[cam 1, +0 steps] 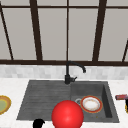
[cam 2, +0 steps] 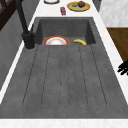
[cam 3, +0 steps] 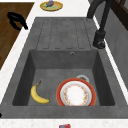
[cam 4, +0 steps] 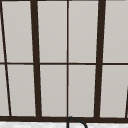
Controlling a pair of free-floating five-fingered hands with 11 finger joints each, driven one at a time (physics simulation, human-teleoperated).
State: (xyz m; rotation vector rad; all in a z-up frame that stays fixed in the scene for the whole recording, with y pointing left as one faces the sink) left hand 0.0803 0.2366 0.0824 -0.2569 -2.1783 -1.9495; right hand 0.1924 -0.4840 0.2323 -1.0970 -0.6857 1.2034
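Off the sink's front edge: left hand, curled, holding nothing, beside red ball; risk—a careless sweep knocks ball into basin, onto plate.

A yellow banana lies flat in the sink basin's front corner, curved, just beside an orange-rimmed plate.

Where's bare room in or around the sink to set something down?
The ribbed drainboard, left of the faucet, is bare. The basin has room too: the plate and banana cover only part of its floor, leaving bare space between them and towards the drainboard. The robot hand hovers off the drainboard's front edge.
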